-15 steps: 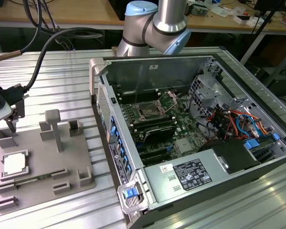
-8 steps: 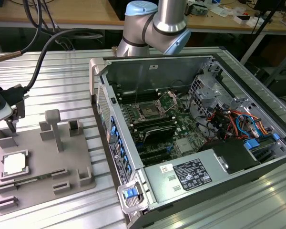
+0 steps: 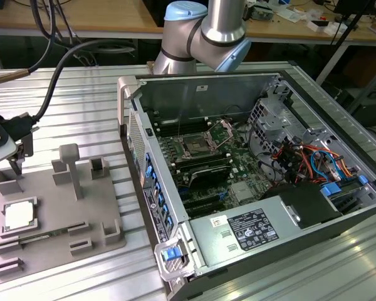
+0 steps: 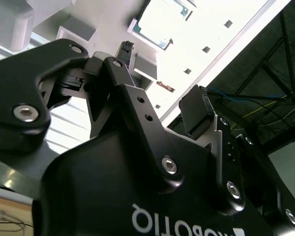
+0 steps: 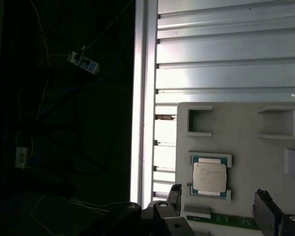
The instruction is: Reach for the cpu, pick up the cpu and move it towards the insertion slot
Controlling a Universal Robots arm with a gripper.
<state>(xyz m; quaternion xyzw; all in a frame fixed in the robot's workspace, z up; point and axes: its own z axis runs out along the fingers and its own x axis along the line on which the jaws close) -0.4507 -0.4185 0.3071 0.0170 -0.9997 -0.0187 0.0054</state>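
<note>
Partly open, the gripper holds nothing and hangs over the grey tray on the desk. Its fingers spread wider than the cpu, which lies flat in its tray seat, silvery top up, pale-rimmed, well apart from the slot

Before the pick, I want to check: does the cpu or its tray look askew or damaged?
Nothing stands out. The cpu lies square in its seat on the grey tray; the open end effector is clear of it.
</note>
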